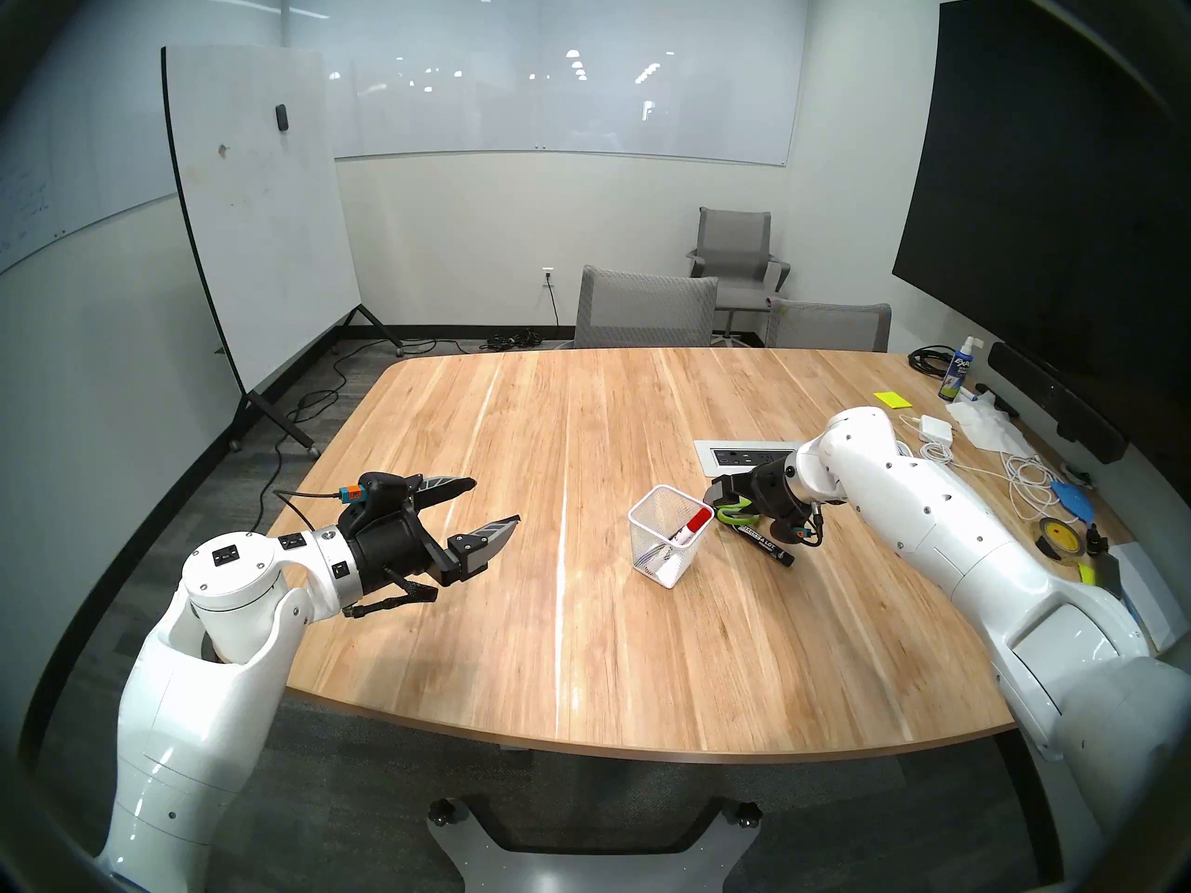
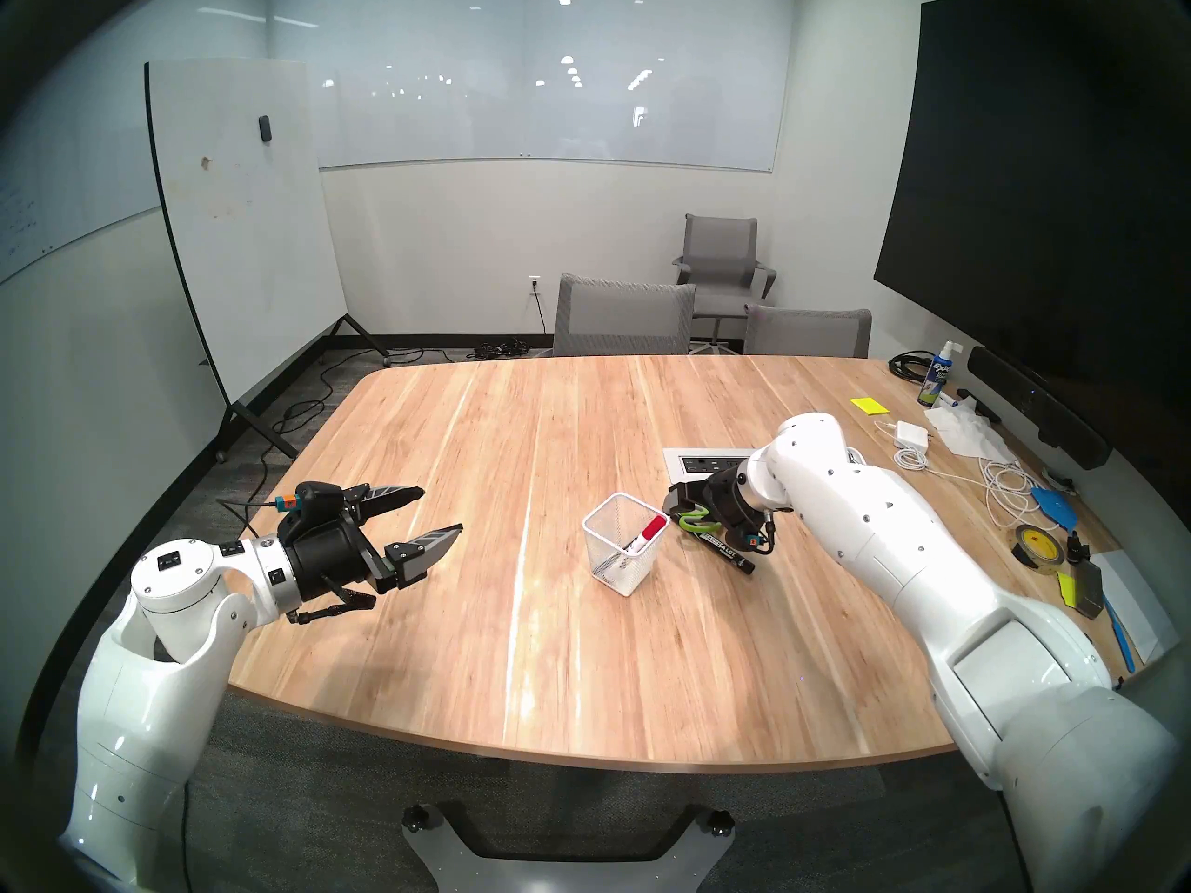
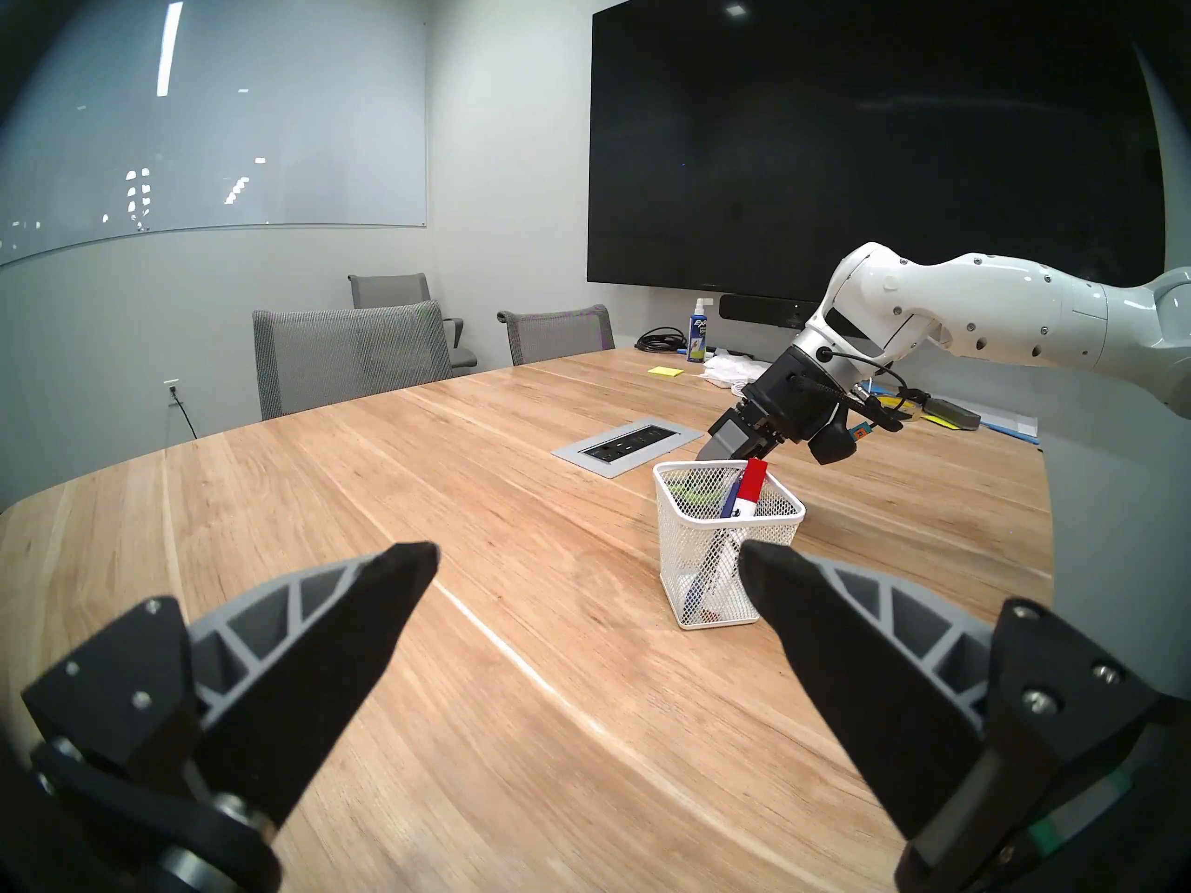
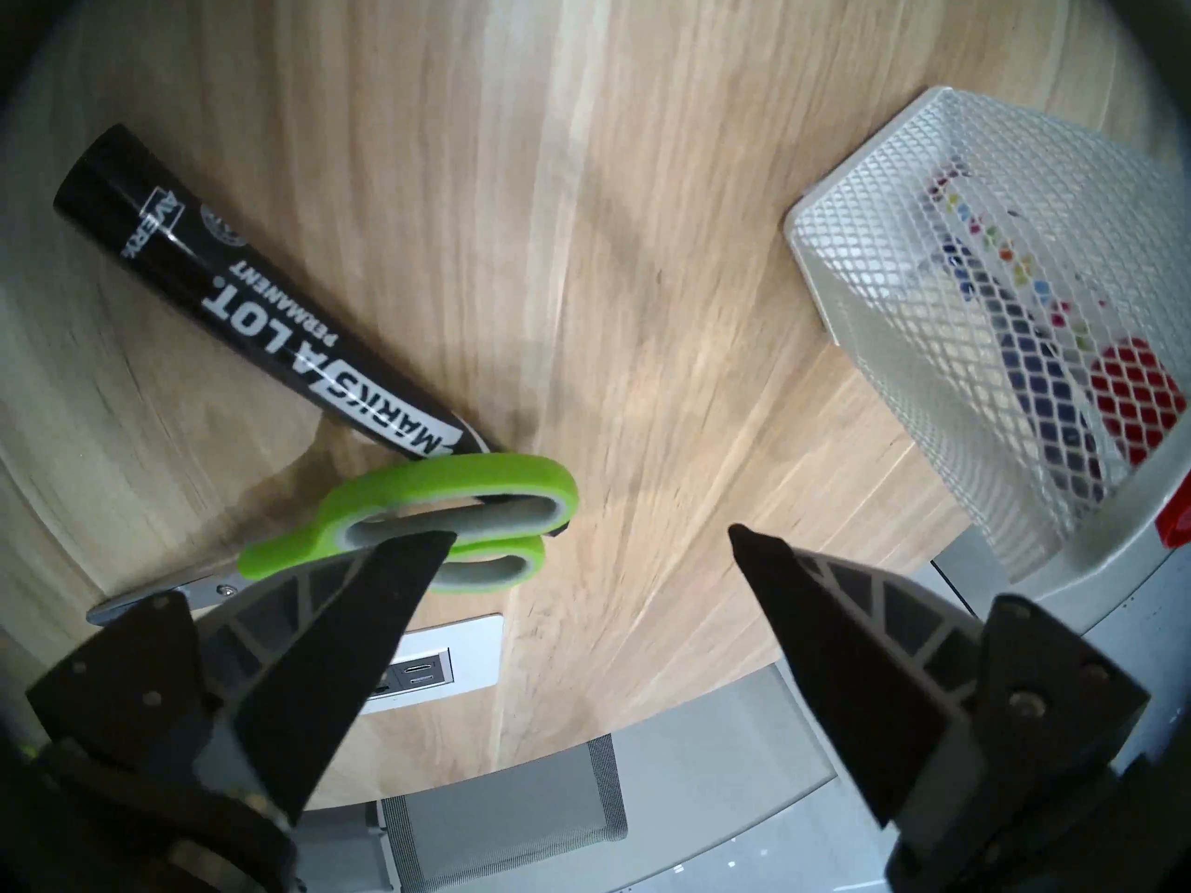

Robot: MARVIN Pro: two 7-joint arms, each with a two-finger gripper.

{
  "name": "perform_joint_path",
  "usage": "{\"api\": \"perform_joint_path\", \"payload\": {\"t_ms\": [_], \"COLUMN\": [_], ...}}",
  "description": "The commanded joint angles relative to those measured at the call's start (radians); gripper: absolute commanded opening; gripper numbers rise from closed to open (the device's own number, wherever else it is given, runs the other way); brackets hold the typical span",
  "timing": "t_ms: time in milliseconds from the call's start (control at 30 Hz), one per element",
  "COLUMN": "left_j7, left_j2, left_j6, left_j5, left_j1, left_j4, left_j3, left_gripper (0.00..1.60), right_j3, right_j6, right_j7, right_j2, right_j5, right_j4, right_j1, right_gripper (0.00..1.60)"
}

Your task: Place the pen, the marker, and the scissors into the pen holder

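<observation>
Tabletop (image 1: 515, 614): light wood, carries everything below.

Right end effector (image 4: 590, 537): jaws apart, empty, angled down just beside the scissors, on the right side of the pen holder.

Left end effector (image 1: 496, 502): jaws apart, empty, hovering at near left, well apart from the work.

Pen holder (image 1: 670, 537): white mesh cup, upright, right of centre. Contents: red-capped marker (image 1: 698, 523) and blue-capped pen (image 3: 731, 502), both leaning inside.

Black marker (image 4: 258, 312): flat on the tabletop, right of the holder, one end touching the scissors handles.

Scissors (image 4: 445, 524): lime-green handles, flat on the tabletop, not yet lifted.

Step in hand, by judgement: reaching for the scissors, the last item. Next move calls for centring the jaws over the handles, closing, lifting, and lowering them blades-first into the holder.
</observation>
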Motion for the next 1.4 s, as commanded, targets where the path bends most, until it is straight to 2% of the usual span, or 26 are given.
{"api": "perform_joint_path", "payload": {"t_ms": [0,367,1000,1033,1100,1233,1367], "left_j7": [0.0,0.0,0.0,0.0,0.0,0.0,0.0], "left_j2": [0.002,0.002,0.002,0.002,0.002,0.002,0.002], "left_j6": [0.0,0.0,0.0,0.0,0.0,0.0,0.0], "left_j5": [0.001,0.001,0.001,0.001,0.001,0.001,0.001], "left_j1": [-0.001,-0.001,-0.001,-0.001,-0.001,-0.001,-0.001], "left_j4": [-0.015,-0.015,-0.015,-0.015,-0.015,-0.015,-0.015], "left_j3": [-0.001,-0.001,-0.001,-0.001,-0.001,-0.001,-0.001], "left_gripper": [1.6,1.6,1.6,1.6,1.6,1.6,1.6], "right_j3": [-0.005,-0.039,-0.154,-0.162,-0.176,-0.201,-0.195], "right_j6": [0.001,0.001,0.001,0.001,0.001,0.001,0.001], "right_j7": [0.008,0.029,0.032,0.03,0.035,0.033,0.035], "right_j2": [-0.021,-0.039,-0.073,-0.072,-0.069,-0.056,-0.038], "right_j5": [0.0,0.012,0.096,0.103,0.115,0.14,0.157], "right_j4": [0.009,0.048,0.164,0.167,0.168,0.17,0.149], "right_j1": [0.043,0.072,0.127,0.132,0.138,0.15,0.143], "right_gripper": [1.6,1.6,1.6,1.18,0.0,0.0,0.0]}}
